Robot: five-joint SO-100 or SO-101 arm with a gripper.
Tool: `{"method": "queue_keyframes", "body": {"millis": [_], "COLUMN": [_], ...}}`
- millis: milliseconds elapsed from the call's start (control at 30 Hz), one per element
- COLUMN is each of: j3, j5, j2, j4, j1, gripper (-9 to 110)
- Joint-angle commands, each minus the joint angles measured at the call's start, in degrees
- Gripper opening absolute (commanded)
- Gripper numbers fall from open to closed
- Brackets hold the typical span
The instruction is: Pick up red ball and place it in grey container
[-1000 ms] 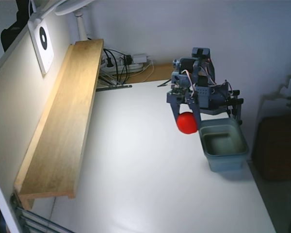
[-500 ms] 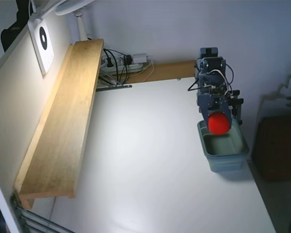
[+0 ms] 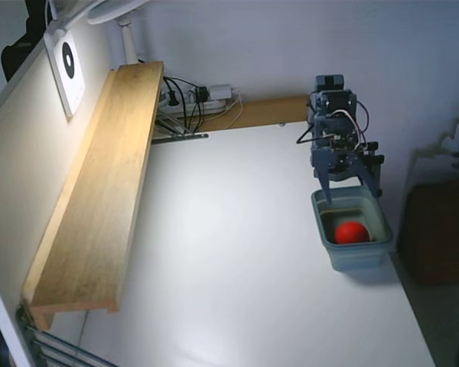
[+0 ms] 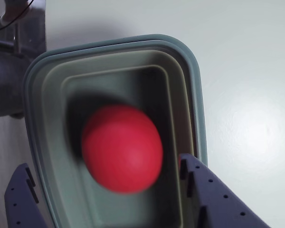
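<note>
white table [image 3: 229,260], grey container [image 3: 357,250] on it

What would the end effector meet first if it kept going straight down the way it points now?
Most likely the red ball, lying inside the grey container directly below the open end effector. One finger looks close over the tub's rim, so it might touch there first; depth is unclear.

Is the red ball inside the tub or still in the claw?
Inside. The ball sits within the tub walls in both views, and the open claw above holds nothing.
</note>
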Motion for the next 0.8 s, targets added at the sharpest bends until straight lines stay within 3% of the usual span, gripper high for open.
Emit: {"method": "queue_keyframes", "body": {"millis": [0, 767], "j3": [-3.1, -2.2], "j5": [0.1, 0.1], "j2": [1.4, 2.5], "j4": [0.6, 0.8], "j1": [-1.3, 0.6], "gripper": [38, 37]}}
